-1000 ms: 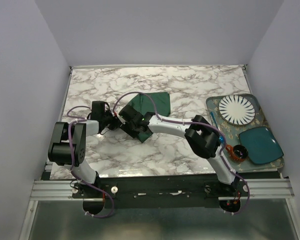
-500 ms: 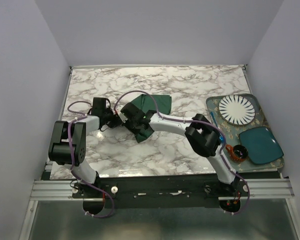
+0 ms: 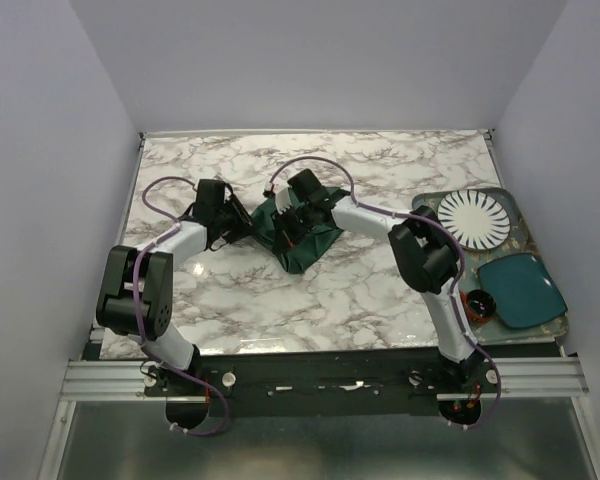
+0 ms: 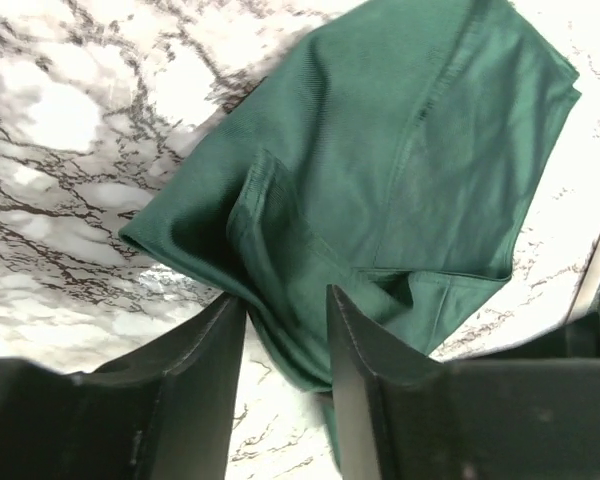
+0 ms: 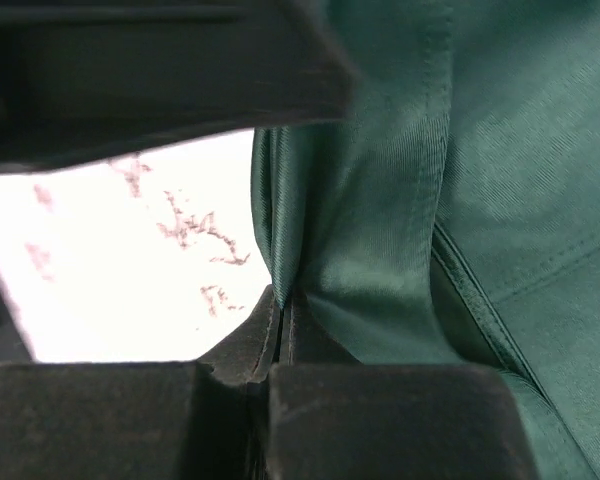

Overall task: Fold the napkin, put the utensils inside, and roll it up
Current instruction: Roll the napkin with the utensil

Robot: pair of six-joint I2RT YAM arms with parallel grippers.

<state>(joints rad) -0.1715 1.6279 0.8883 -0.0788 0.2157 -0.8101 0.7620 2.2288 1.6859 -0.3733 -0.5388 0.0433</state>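
The dark green napkin (image 3: 310,240) lies bunched on the marble at the table's middle. My right gripper (image 3: 292,226) is shut on it. In the right wrist view the closed gripper (image 5: 285,300) pinches a raised fold of the napkin (image 5: 460,150). My left gripper (image 3: 243,229) stands at the cloth's left edge. In the left wrist view that gripper (image 4: 285,310) is open, and a loose fold of the napkin (image 4: 400,150) hangs down to the gap between its fingers. The utensils are out of view.
A patterned tray (image 3: 458,265) sits at the right edge. It holds a white ribbed plate (image 3: 473,219), a teal rounded square dish (image 3: 521,289), a small dark cup (image 3: 477,304) and a thin blue stick (image 3: 427,240). Grey walls close in the table on three sides.
My left gripper has opened and let go of the napkin. My right gripper has shut on the cloth. Both wrists moved back and to the right.
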